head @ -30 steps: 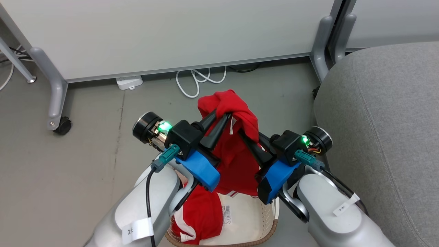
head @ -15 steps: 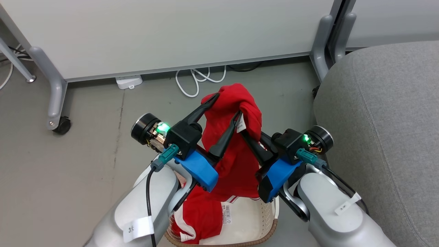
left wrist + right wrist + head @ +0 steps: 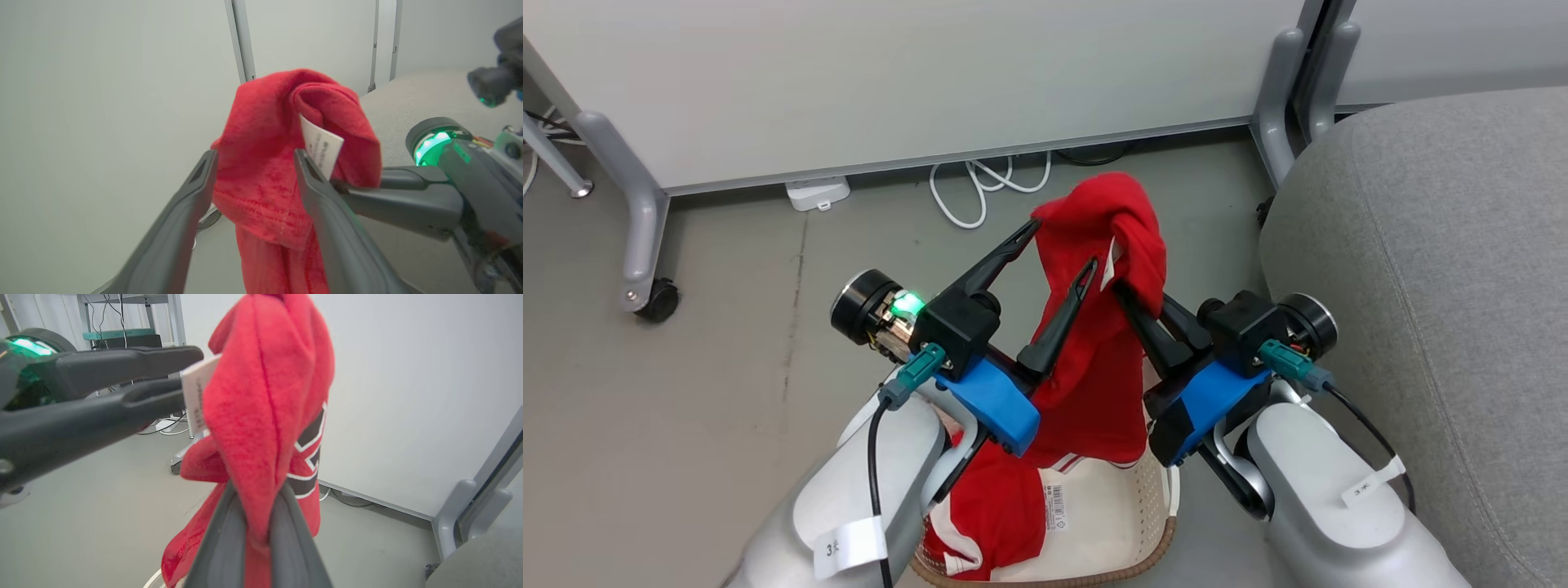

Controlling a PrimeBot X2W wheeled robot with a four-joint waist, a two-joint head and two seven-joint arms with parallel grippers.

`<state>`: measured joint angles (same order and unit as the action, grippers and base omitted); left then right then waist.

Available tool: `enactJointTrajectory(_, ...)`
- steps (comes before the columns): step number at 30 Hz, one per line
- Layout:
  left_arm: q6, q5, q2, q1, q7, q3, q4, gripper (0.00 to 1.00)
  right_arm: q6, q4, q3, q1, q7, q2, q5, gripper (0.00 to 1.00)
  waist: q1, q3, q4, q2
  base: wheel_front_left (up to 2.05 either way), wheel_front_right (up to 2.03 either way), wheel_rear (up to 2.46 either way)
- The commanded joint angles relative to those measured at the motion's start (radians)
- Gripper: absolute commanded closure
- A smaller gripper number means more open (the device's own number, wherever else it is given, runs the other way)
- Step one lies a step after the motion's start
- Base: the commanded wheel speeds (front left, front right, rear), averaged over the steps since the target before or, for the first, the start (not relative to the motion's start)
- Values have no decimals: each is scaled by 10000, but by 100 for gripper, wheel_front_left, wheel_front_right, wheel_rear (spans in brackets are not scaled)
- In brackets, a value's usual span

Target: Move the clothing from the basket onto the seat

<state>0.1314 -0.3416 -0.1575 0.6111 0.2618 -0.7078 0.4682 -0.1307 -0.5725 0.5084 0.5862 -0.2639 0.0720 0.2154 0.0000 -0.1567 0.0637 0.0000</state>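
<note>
head view shows us a red garment (image 3: pixel 1107 327) hanging in the air over the basket (image 3: pixel 1150 498), its top bunched up; our right gripper (image 3: pixel 1131 290) is clamped tight on a fold near that top, and the right wrist view has the cloth pinched between its two fingers; our left gripper (image 3: pixel 1062 245) stands spread wide, one finger on either side of the bunched top, gripping nothing; whether they touch the cloth we cannot tell; a white tag (image 3: pixel 320 149) sticks out by its inner finger; a second garment (image 3: pixel 1001 510), red with white trim, lies in the basket beside a paper label (image 3: pixel 1055 506); the grey seat (image 3: pixel 1445 286) stands just right of the basket; a white cable (image 3: pixel 968 192) lies on the floor beyond.
</note>
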Motion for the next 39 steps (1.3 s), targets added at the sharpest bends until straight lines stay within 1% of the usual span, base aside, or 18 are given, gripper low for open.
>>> enactJointTrajectory(1,-17,44,-15,-154,47,57,-49,0,-1,99,-117,-171,-10,17,30,100,0,-11,-82,0,0,0,0)
enactJointTrajectory(6,-17,159,-55,-344,48,115,-181,0,-1,421,-696,-386,-10,53,41,100,0,-92,-455,0,0,0,0)
enactJointTrajectory(17,-17,428,-100,-478,48,2,-566,0,-1,1473,-1982,-849,-9,307,-109,100,0,-524,-1594,0,0,0,0)
enactJointTrajectory(28,-17,645,-191,-245,47,-392,-847,0,-1,2725,-3435,-1476,-10,446,-142,100,0,-999,-2904,0,0,0,0)
enactJointTrajectory(35,-17,676,-274,-174,48,-815,-840,0,-1,3348,-3873,-2072,-8,347,-112,100,0,-1193,-3783,0,0,0,0)
enactJointTrajectory(39,-18,610,-274,-164,48,-1092,-764,0,-1,3632,-4047,-2480,-8,245,-77,100,0,-1215,-4173,0,0,0,0)
